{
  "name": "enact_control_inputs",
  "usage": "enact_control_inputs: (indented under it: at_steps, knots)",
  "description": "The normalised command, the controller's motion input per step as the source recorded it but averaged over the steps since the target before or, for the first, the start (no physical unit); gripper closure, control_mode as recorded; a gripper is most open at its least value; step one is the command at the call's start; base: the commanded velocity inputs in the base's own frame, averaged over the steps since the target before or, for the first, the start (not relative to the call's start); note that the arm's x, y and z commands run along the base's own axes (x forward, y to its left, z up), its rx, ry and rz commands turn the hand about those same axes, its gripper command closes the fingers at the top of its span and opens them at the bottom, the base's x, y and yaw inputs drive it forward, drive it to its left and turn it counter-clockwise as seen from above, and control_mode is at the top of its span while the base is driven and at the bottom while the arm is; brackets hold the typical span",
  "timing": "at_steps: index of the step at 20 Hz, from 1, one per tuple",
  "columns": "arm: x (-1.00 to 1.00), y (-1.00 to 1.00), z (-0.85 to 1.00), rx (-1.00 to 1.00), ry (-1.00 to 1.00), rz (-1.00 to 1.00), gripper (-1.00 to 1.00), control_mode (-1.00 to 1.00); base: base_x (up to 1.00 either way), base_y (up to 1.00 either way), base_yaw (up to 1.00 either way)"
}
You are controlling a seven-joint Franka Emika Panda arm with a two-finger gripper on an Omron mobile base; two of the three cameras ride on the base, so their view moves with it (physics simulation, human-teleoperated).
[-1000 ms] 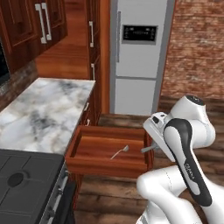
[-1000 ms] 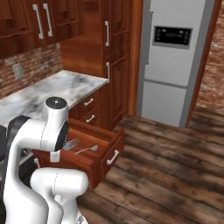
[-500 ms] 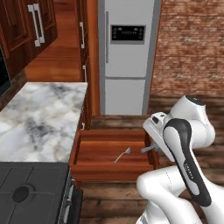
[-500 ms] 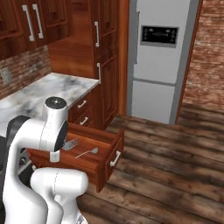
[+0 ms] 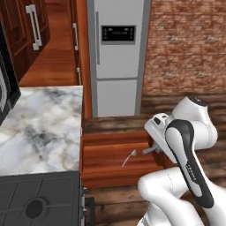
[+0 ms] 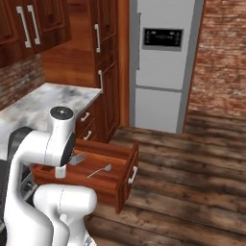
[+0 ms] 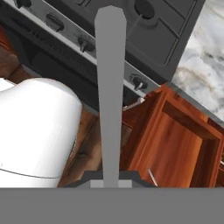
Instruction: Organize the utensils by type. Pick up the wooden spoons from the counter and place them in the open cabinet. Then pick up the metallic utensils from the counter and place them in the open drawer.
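The fork (image 6: 78, 157) is pinched in the hand (image 6: 67, 159), its tines poking out past the arm over the near part of the open drawer (image 5: 110, 176); in the hand view its flat grey handle (image 7: 110, 87) runs straight up from between the pressed fingers. The slim metal spoon (image 5: 129, 157) already lies on the drawer's wood bottom, handle slanting toward the front, bowl toward the arm. The drawer's floor sits below the hand and off toward the counter (image 5: 39, 128), so my judgement is that the fork needs carrying a little further over the bare wood beside the spoon, long axis laid roughly along the drawer's width, then lowering before release. The marble counter next to the drawer carries no utensil where it shows.
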Motion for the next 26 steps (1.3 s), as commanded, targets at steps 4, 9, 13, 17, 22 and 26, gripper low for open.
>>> enact_control_inputs:
  at_steps: [4,9,13,17,22,26]
  knots:
    - [0.0,0.0,0.0,0.0,0.0,0.0,1.0,1.0,0.34,0.41,-0.24]
    - [0.0,0.0,0.0,0.0,0.0,0.0,1.0,1.0,0.34,0.18,-0.22]
    - [0.17,0.05,0.0,-0.02,0.0,-0.11,1.0,-1.0,0.16,0.05,-0.11]
    - [0.34,0.17,0.0,-0.06,0.0,-0.21,1.0,-1.0,0.0,0.0,0.0]
    - [0.43,0.06,-0.07,-0.11,0.02,-0.15,1.0,-1.0,0.0,0.0,0.0]
    - [0.57,0.0,-0.28,-0.25,0.17,-0.05,1.0,-1.0,0.0,0.0,0.0]
